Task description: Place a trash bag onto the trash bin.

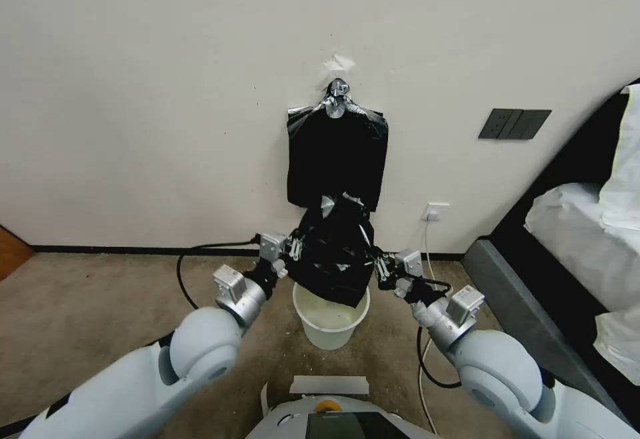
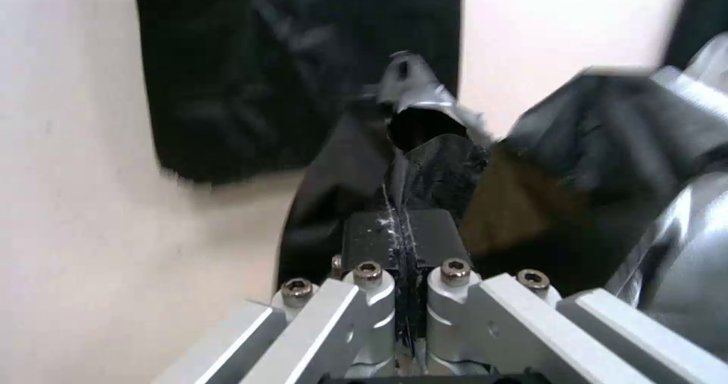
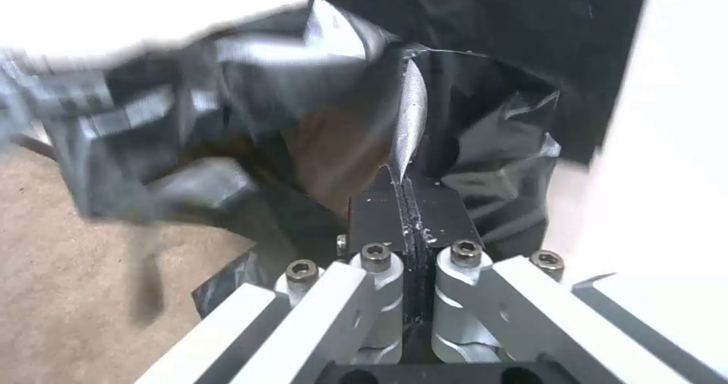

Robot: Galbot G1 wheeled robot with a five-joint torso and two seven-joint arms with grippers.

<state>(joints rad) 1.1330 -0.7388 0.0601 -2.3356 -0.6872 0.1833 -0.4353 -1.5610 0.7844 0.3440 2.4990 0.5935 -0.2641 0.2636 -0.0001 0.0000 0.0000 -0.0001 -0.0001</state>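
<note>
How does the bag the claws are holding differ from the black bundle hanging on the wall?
The trash bag is crumpled and spread between the left claw and right claw, just above the trash bin; the bundle hangs flat from a silver clip higher up the wall. Both are glossy black plastic.

The trash bag (image 1: 333, 252) hangs between the 2 sets of jaws and hides the far rim of the trash bin (image 1: 330, 322) beneath them. In both wrist views the film away from the closed jaws smears into blur. The bundle of black bags (image 2: 296, 71) beyond is cut off by the picture's edge.
</note>
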